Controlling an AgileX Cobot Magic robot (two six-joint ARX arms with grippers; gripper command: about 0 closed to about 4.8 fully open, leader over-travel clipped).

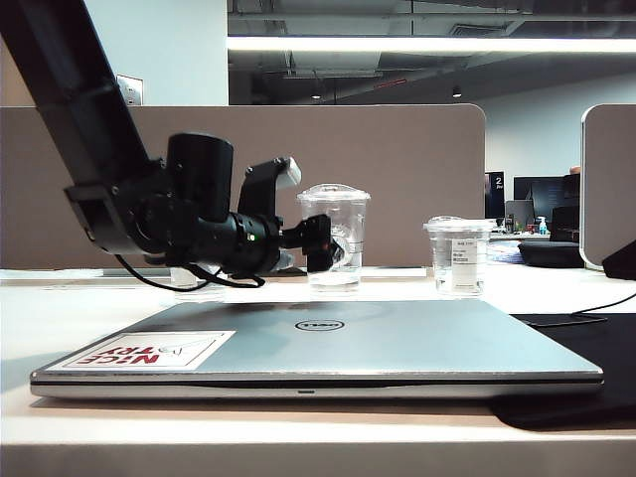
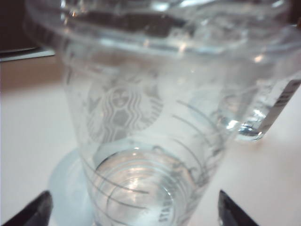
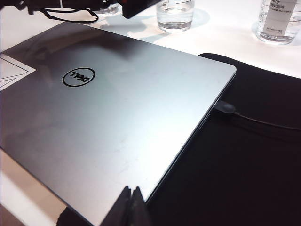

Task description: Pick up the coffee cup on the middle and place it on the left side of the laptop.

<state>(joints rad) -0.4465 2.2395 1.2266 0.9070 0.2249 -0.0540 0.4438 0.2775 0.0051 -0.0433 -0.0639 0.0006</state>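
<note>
A: An open-plan office with grey partition panels is seen behind a white tabletop [image 1: 556, 288], lit by a ceiling strip across the top of the exterior frame. What is laid out on it?

B: A wide, thin silver-grey Dell laptop [image 1: 397, 343], closed, with a white "NICE TRY" sticker [image 1: 149, 350] at its lower left, is spread across the lower half of the frame. The tall clear plastic coffee cup with a domed lid [image 1: 336, 231] is stood behind it at centre, and a shorter clear cup with a white label [image 1: 458, 254] is set right of centre.

A: Where is the left gripper [image 1: 323, 245] placed?

B: It is held level at centre left, reached in from the upper left, right up against the coffee cup. In the left wrist view the Starbucks cup fills the frame and the two fingertips [image 2: 35, 212] are seen spread apart at the lower corners, either side of the cup's base, apparently so that the cup can be enclosed. Nothing is clamped yet.

A: And the right gripper [image 3: 130, 207]?

B: Its fingers are pressed together, empty, parked off the laptop's right side over a black mat [image 3: 244, 155], seemingly kept clear.
</note>
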